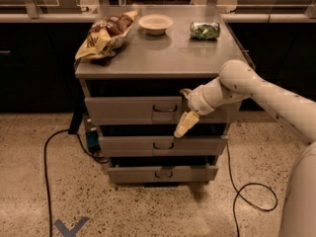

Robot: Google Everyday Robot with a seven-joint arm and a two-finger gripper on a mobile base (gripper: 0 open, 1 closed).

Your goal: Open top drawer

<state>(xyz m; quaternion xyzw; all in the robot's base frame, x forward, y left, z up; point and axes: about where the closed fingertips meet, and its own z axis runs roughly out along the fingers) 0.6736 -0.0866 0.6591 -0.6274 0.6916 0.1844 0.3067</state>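
Note:
The top drawer (pixel 123 111) is the uppermost grey front of the metal cabinet, with a small dark wire handle (pixel 165 108) at its centre. A dark gap shows above its front edge. My gripper (pixel 184 110) is in front of the drawer face, just right of the handle. It is open, with one finger (pixel 186 92) up near the drawer's top edge and the cream-coloured finger (pixel 183 126) hanging down over its lower edge. It holds nothing. My white arm reaches in from the right.
Two shorter drawers, the middle one (pixel 158 145) and the bottom one (pixel 160 174), sit below. On the cabinet top (pixel 163 53) lie a chip bag (pixel 106 33), a white bowl (pixel 155 23) and a green can (pixel 205 30). Black cables (pixel 47 157) run over the floor on both sides.

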